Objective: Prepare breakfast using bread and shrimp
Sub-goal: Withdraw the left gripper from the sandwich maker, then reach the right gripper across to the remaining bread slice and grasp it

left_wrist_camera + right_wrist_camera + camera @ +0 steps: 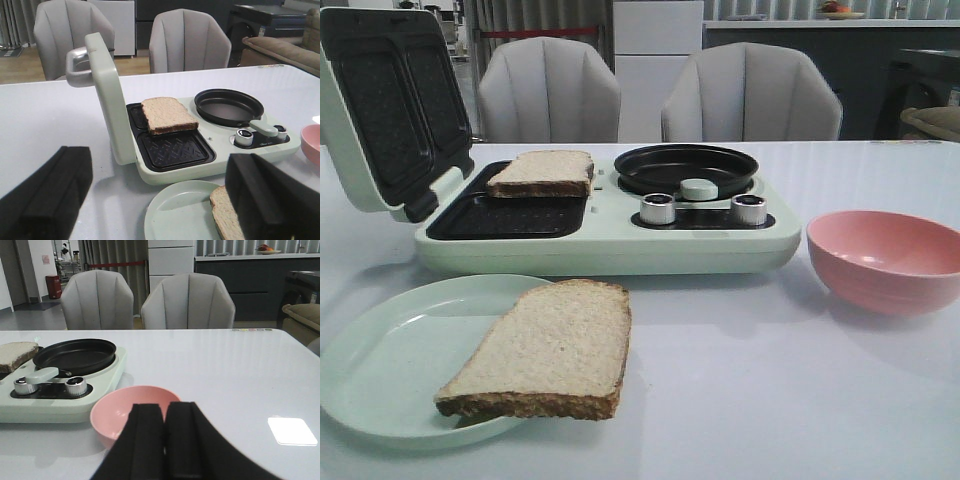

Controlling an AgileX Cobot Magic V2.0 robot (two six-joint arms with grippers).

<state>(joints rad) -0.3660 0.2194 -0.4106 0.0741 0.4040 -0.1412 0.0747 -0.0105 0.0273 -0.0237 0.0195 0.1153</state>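
Soft, even indoor light fills all three views, slightly cool and dim. The glossy white desk [240, 370] carries a flat white square sheet at about four o'clock in the right wrist view. Shadows are faint and diffuse beneath the pink bowl [887, 258] and the plate [390, 360]. Both black hands loom blurred, close to the wrist cameras.

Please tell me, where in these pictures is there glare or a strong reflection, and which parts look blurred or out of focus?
Right wrist view: a flat white square sheet, not glare, lies on the white table, and the right gripper is a dark, soft mass. Left wrist view: the left gripper fingers are large and blurred, while the bread on the sandwich maker stays sharp. Front view: even, dim light with soft shadows under the pink bowl.
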